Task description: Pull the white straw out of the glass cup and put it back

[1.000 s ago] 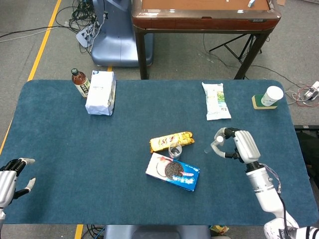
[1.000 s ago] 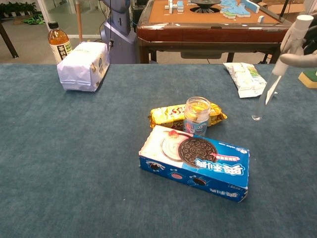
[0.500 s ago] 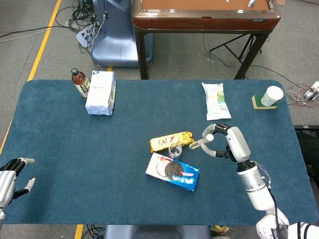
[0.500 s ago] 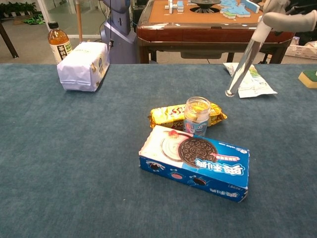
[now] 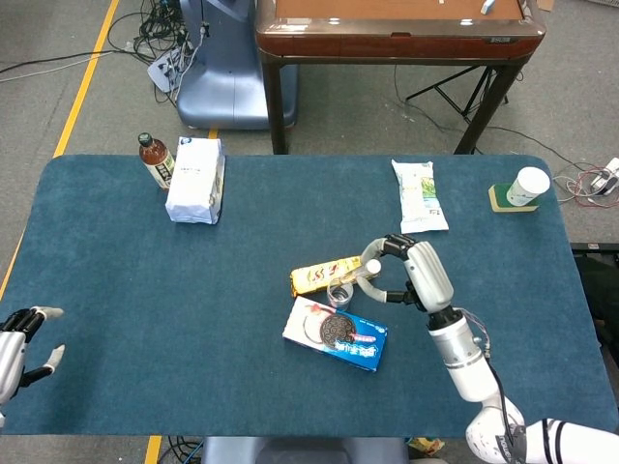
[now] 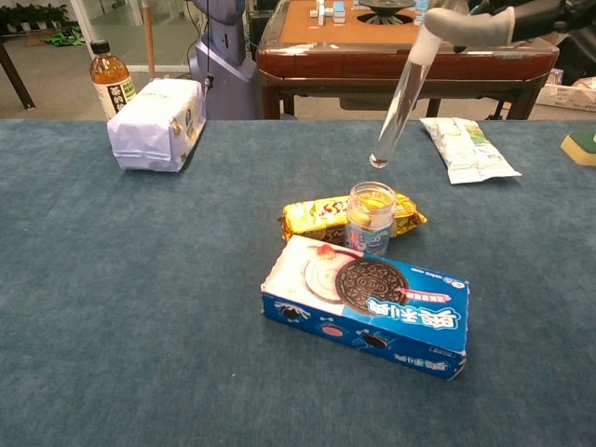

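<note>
The small glass cup [image 6: 371, 217] stands mid-table between a yellow snack bar and a blue cookie box; from the head camera the glass cup [image 5: 339, 291] shows from above. My right hand [image 5: 411, 272] pinches the white straw [image 6: 400, 96] near its top, and its fingers [image 6: 477, 20] reach in at the top right of the chest view. The straw hangs tilted, its lower end just above the cup's mouth and clear of it. The white straw [image 5: 368, 272] shows foreshortened in the head view. My left hand [image 5: 17, 339] hovers at the table's near left edge, fingers apart and holding nothing.
A yellow snack bar [image 5: 329, 274] lies behind the cup and a blue cookie box [image 6: 368, 304] in front. A white packet [image 5: 196, 180] and a bottle [image 5: 155, 159] sit far left. A green-white bag [image 5: 419, 196] and a paper cup [image 5: 528, 186] sit far right.
My right hand has carried the straw leftward from the table's right side to above the glass cup, lifting its lower end. The left hand has stayed put.
</note>
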`<action>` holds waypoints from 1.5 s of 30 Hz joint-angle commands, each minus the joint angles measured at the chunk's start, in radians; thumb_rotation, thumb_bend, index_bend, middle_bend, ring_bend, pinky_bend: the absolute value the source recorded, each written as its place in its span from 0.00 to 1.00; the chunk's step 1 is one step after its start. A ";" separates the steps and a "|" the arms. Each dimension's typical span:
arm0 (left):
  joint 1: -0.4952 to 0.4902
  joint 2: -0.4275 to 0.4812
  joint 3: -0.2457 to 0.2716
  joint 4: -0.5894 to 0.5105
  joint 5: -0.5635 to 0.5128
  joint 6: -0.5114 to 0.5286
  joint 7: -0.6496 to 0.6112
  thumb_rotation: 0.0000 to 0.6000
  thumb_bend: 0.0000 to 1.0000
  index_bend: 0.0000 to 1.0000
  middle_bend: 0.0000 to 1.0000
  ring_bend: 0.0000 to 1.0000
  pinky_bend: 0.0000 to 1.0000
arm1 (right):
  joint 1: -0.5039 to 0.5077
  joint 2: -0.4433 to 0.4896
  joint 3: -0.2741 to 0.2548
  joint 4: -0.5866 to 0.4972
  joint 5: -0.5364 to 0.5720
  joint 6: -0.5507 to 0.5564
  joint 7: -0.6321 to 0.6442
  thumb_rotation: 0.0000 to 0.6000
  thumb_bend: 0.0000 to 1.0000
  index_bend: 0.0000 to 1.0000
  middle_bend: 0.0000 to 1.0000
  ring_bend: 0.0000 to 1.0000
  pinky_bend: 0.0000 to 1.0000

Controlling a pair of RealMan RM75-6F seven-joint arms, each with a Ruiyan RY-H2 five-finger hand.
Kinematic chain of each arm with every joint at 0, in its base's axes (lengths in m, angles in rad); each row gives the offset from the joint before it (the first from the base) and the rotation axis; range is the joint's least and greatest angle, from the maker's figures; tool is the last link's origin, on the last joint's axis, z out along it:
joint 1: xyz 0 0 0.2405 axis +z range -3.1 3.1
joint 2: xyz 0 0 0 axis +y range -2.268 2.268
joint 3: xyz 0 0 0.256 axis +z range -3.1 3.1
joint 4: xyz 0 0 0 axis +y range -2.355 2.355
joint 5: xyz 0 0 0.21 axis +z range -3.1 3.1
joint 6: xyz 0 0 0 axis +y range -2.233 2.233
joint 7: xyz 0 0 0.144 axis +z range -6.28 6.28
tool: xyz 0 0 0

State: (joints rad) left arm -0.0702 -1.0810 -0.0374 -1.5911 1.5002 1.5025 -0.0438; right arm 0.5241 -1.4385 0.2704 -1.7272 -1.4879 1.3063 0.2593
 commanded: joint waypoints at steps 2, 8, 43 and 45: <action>0.001 0.003 0.000 0.001 0.000 0.001 -0.006 1.00 0.34 0.30 0.31 0.24 0.40 | 0.015 -0.023 0.004 0.019 0.010 -0.011 -0.006 1.00 0.57 0.74 0.67 0.47 0.45; 0.005 0.007 0.002 0.000 0.008 0.009 -0.017 1.00 0.34 0.30 0.31 0.24 0.40 | 0.029 -0.053 -0.002 0.053 0.028 -0.026 -0.008 1.00 0.57 0.74 0.67 0.47 0.45; 0.011 0.013 0.003 0.001 0.016 0.018 -0.032 1.00 0.34 0.30 0.31 0.24 0.40 | 0.045 -0.186 -0.056 0.252 0.058 -0.074 0.057 1.00 0.57 0.74 0.60 0.43 0.45; 0.011 0.013 0.002 0.001 0.017 0.020 -0.032 1.00 0.34 0.30 0.31 0.24 0.40 | 0.045 -0.194 -0.059 0.264 0.058 -0.075 0.060 1.00 0.57 0.74 0.57 0.41 0.45</action>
State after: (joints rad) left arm -0.0589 -1.0678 -0.0350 -1.5901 1.5170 1.5223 -0.0756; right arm 0.5691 -1.6291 0.2132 -1.4663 -1.4301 1.2323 0.3173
